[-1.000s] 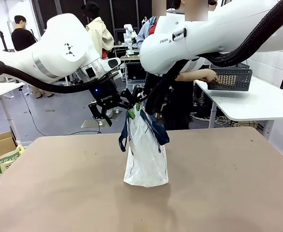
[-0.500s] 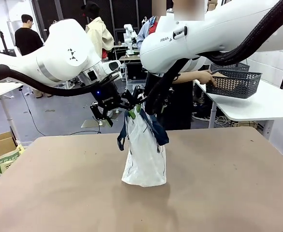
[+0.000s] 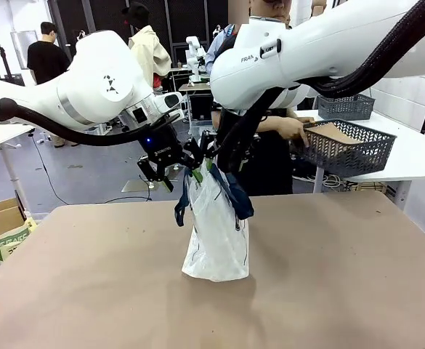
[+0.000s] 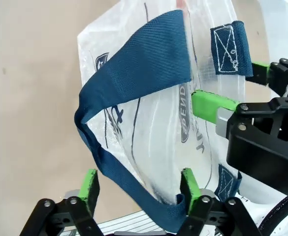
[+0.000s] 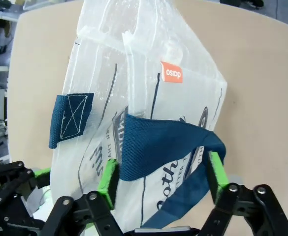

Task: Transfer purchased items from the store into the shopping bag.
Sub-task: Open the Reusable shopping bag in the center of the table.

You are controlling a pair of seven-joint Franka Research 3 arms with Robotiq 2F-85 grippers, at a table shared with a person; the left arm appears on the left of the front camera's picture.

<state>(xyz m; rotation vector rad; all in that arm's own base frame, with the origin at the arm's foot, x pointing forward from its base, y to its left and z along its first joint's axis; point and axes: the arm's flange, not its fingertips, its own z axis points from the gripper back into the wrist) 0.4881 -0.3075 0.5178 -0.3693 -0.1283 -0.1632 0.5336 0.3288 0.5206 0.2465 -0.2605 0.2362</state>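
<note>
Plainly spread, left fingers [image 4: 89,184] and right fingers [image 5: 108,182] straddle the shopping bag [image 3: 216,240], its inside obscured.

On the surface [image 3: 357,283]: 1 shopping bag [image 3: 216,240], with 2 navy strap handles [image 4: 144,64] and 1 orange tag [image 5: 171,72]. 2 white arms [image 3: 88,91] carry 1 left gripper [image 4: 139,184] and 1 right gripper [image 5: 162,176], with 2 green-padded fingers [image 4: 189,183] apiece. 1 person [image 3: 274,171] stands across from me. 2 dark mesh baskets [image 3: 343,151] — 1 in hand, 1 on the white surface behind [image 3: 408,156] — and 1 flat brown box [image 3: 333,132] inside the held 1.
</note>
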